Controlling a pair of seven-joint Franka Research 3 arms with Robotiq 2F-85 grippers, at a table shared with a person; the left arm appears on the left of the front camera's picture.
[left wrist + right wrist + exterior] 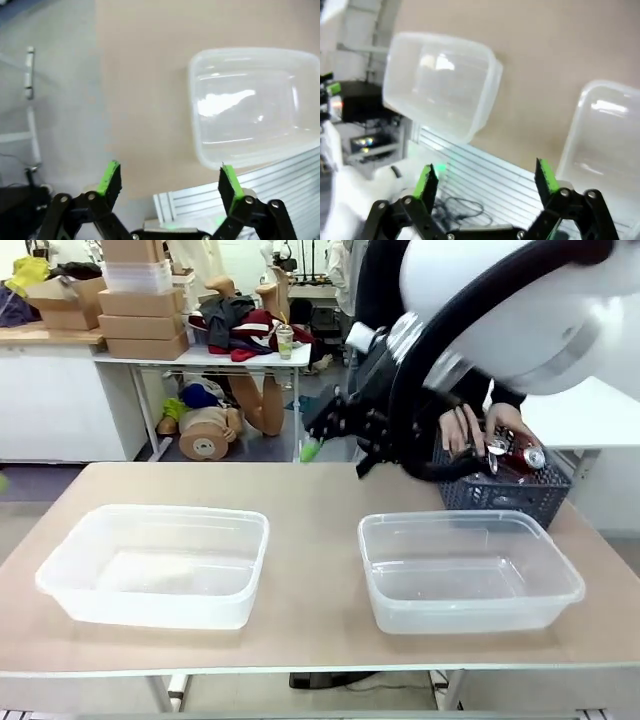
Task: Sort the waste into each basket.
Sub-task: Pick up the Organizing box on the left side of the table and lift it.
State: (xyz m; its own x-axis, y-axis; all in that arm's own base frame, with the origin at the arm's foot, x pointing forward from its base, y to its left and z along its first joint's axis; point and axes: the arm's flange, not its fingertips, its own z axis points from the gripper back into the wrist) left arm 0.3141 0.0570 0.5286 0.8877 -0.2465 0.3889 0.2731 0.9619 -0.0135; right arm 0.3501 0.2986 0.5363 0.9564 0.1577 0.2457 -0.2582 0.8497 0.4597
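Left claw [167, 179], right claw [485, 176] both wide, empty. Risk: right arm close to hands [470, 428] at basket [500, 496], right of frame; could collide.

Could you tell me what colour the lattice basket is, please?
The basket is dark blue-grey; front view.

The beige surface [310, 540] is carrying the left clear tub [150, 608] and the right clear tub [470, 615], lying apart; the dark lattice basket [500, 496] is standing just behind the right one.
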